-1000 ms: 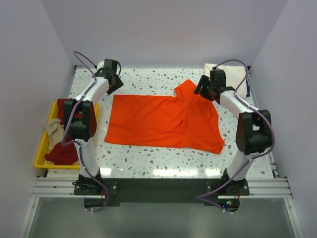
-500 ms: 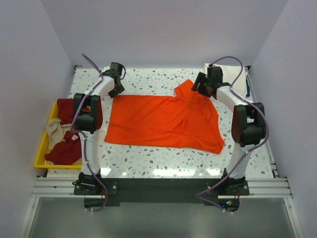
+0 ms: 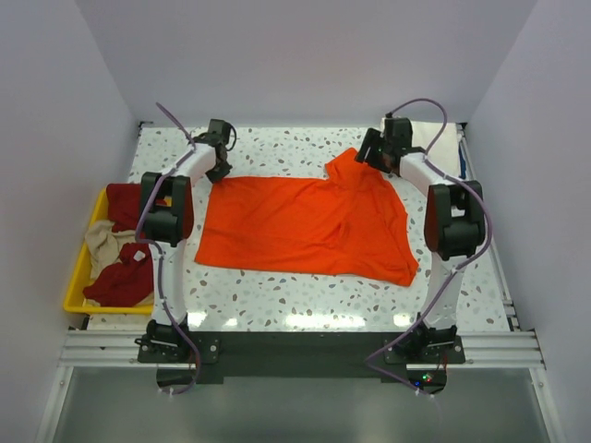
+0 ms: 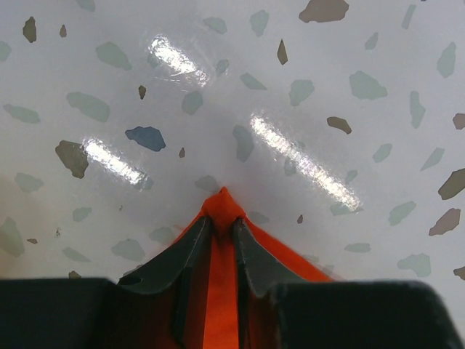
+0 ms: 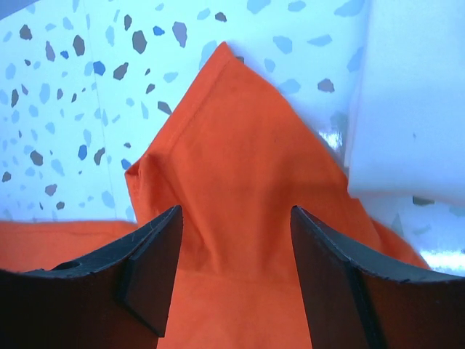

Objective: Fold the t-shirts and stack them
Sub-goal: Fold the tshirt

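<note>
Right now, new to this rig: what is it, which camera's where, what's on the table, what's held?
Two robot arms bolted at the near edge of a table. The overhead camera shows both: left arm, right arm. The other two are wrist cameras. An orange t-shirt lies spread on the table; white cloth sits far right; a yellow tray at left holds dark red cloth and beige cloth. Left jaws pinch the shirt's corner; right jaws stand open over its sleeve.
</note>
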Action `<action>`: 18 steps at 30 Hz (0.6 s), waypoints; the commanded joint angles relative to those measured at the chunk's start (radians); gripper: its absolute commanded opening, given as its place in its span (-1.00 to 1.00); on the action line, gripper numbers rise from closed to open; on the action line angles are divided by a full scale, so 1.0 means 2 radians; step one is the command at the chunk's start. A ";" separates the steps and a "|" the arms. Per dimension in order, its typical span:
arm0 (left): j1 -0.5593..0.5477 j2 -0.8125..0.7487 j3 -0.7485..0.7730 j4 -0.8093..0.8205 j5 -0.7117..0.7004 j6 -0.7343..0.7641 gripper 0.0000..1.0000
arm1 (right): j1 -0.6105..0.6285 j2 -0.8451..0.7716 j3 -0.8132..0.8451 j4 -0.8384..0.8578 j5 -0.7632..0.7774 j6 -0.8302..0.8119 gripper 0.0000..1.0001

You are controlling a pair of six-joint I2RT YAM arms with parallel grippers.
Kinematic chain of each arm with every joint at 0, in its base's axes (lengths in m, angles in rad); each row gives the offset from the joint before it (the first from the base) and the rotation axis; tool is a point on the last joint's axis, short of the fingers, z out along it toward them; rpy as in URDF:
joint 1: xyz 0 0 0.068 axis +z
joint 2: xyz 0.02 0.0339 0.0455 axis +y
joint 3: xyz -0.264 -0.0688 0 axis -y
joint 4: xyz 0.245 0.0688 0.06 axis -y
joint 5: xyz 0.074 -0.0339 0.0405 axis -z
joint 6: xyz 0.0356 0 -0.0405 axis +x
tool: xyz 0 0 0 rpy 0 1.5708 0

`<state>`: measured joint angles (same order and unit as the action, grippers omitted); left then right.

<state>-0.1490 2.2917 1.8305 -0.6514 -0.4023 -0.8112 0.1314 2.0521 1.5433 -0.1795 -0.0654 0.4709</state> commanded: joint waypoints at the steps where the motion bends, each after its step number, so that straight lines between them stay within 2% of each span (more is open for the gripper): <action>1: -0.002 -0.003 -0.018 0.010 -0.004 -0.006 -0.56 | -0.003 0.029 0.048 0.021 -0.006 -0.025 0.29; 8: -0.002 -0.013 -0.042 0.023 0.006 -0.001 -0.73 | -0.003 0.115 0.166 -0.008 0.018 -0.048 0.29; 13: -0.002 -0.019 -0.045 0.026 0.005 0.007 -0.74 | -0.004 0.174 0.246 -0.058 0.050 -0.059 0.28; 18: -0.002 -0.025 -0.049 0.030 0.009 0.010 -0.75 | -0.003 0.221 0.306 -0.085 0.045 -0.074 0.26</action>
<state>-0.1490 2.2631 1.7679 -0.5911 -0.4065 -0.8001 0.1299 2.4580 2.0617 -0.2871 0.0090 0.3645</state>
